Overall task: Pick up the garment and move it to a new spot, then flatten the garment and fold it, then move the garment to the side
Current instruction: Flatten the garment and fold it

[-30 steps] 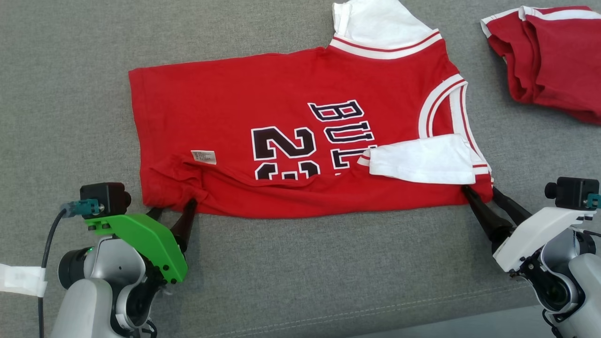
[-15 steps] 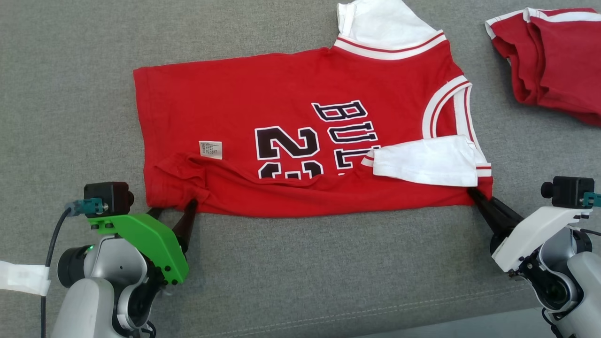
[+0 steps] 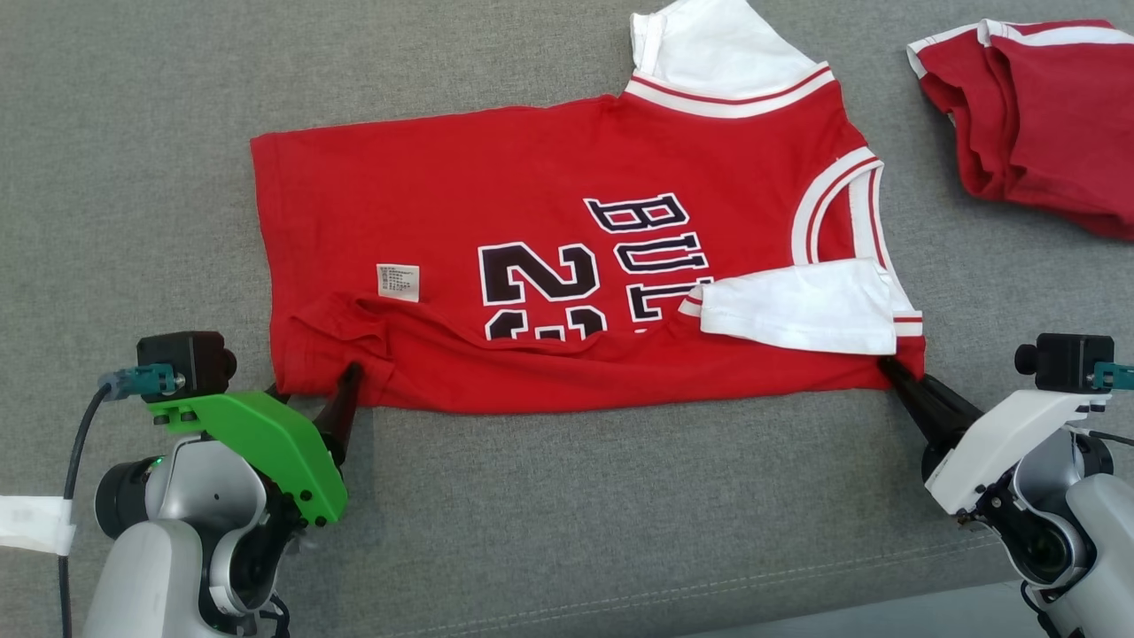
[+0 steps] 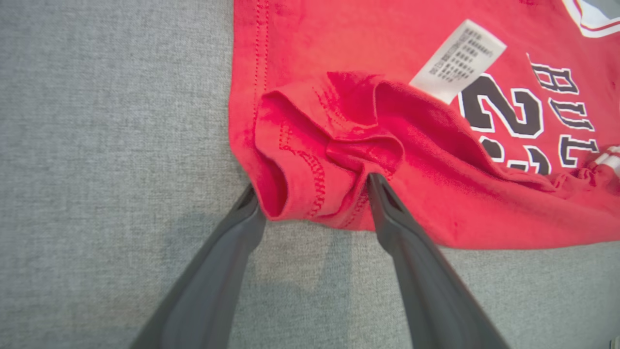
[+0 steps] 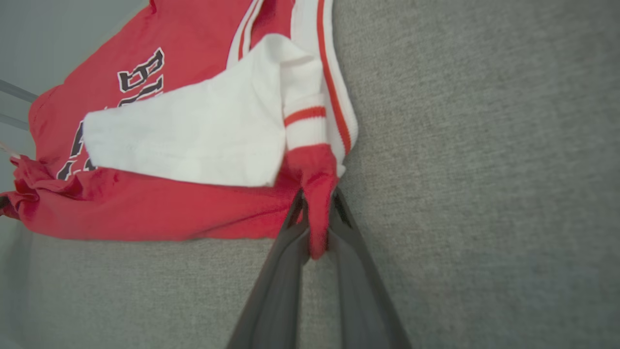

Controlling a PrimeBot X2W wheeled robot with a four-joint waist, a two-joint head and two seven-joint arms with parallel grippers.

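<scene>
Legibly, "BUL" and "2" are printed on the red garment [image 3: 532,221], pinched by the right gripper [image 5: 317,198] and straddled by the wide-spread left gripper [image 4: 312,186].

Two red garments, one jersey [image 3: 532,266] mid-frame and one crumpled garment [image 3: 1036,115] upper right; two grippers, left gripper [image 3: 312,381] lower left, right gripper [image 3: 889,366] lower right; one white label [image 3: 398,282].

We see the red jersey [image 3: 532,221] spread flat on the grey cushion [image 3: 567,514], hem toward its left edge and collar toward its right. The jersey's near side is folded over the dark lettering, and one white sleeve [image 3: 797,306] lies across the front.
</scene>
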